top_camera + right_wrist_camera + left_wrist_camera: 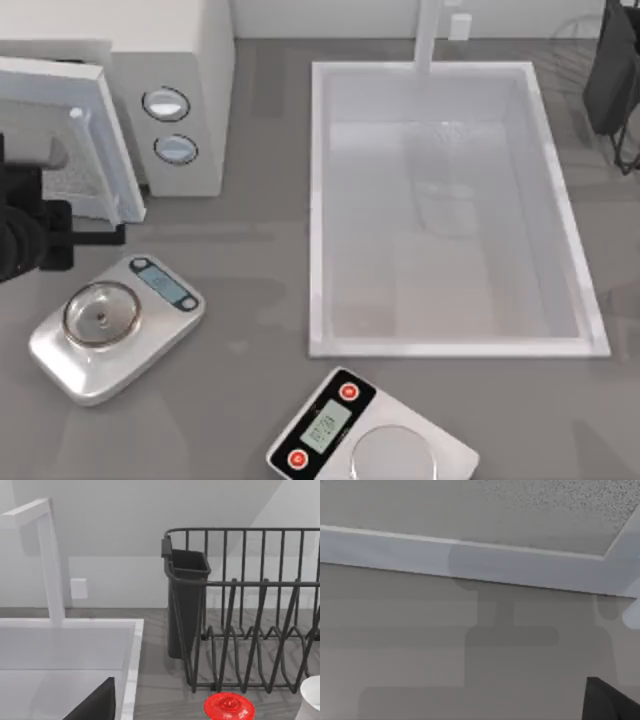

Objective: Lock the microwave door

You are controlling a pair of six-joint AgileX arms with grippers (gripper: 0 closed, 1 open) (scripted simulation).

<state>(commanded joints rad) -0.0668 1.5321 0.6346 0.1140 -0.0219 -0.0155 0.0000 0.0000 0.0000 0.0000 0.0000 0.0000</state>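
The microwave (120,70) sits at the back left of the tabletop (260,300), and the microwave door (85,140) stands slightly swung out from its front, hinged on the side away from the grey dial panel (172,128). So the door is not shut yet, and by my judgement only a little of the closing swing is left, plus the final press home.

My left end effector (95,236) is at the left edge, just beside the door's free lower edge; I cannot tell whether it touches the door or whether it is released or clenched. My right arm (615,75) is parked at the far right by the dish rack (250,620).

The two kitchen scales (115,325) (370,440) have displays, but I can read no writing or brand on them.
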